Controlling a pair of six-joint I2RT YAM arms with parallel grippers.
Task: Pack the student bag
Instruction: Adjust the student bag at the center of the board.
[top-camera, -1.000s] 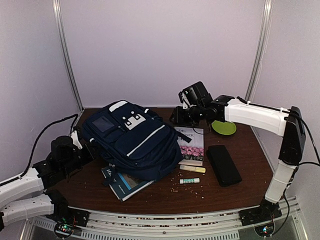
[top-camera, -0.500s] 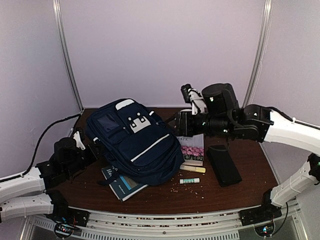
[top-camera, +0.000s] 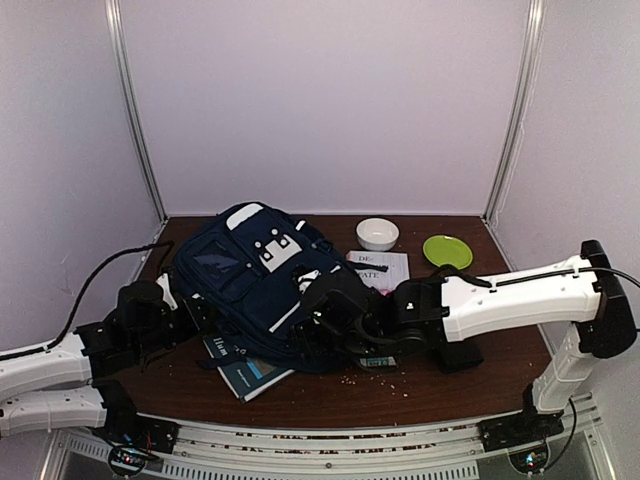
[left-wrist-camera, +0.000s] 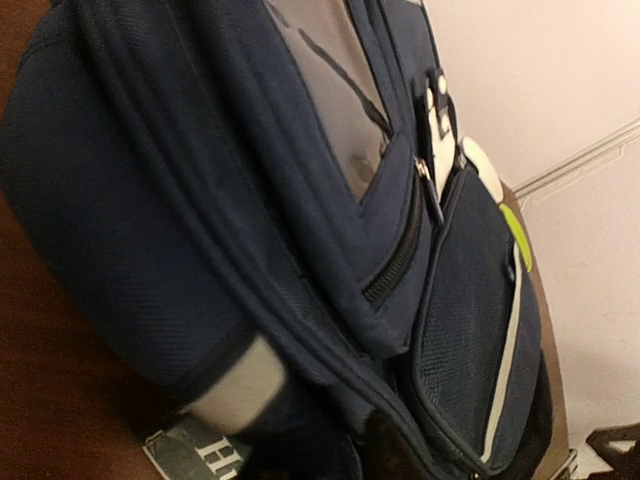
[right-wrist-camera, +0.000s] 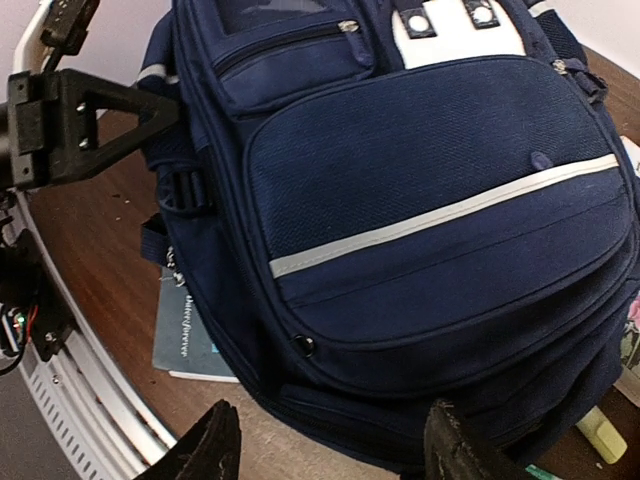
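Right arm: reaches from its base at the near right, low and nearly level, leftward across the table (top-camera: 330, 398). Right gripper (right-wrist-camera: 332, 415) hangs over the near right corner of the student bag (top-camera: 255, 270), fingers spread wide, nothing between them. Whether the tips touch the fabric cannot be told.

Left arm: lies low along the near left, forearm pointing right. Left gripper (top-camera: 188, 312) is pressed against the bag's left side. Whether its fingers are spread or closed cannot be told.

Near edge: crumbs (top-camera: 352, 378) are scattered on the bare wood in front of the right wrist. A small tube (top-camera: 378, 362) with a green label lies just beyond them, partly under the wrist. A yellow highlighter (right-wrist-camera: 600, 430) shows at the bag's near right edge in the right wrist view.

Book (top-camera: 250, 370): teal cover, near left of centre, its far end tucked under the bag.

Student bag: lies flat at left of centre, front face up, with the pale stripe running diagonally and the white buckle patch toward the far end. Visible pocket zips are closed.

Black case (top-camera: 462, 357): right of the bag, mostly covered by the right forearm.

Booklet (top-camera: 385, 270): just past the forearm, its left edge by the bag.

Far side: white bowl (top-camera: 378, 234), and to its right a green plate (top-camera: 447, 251), apart from each other.
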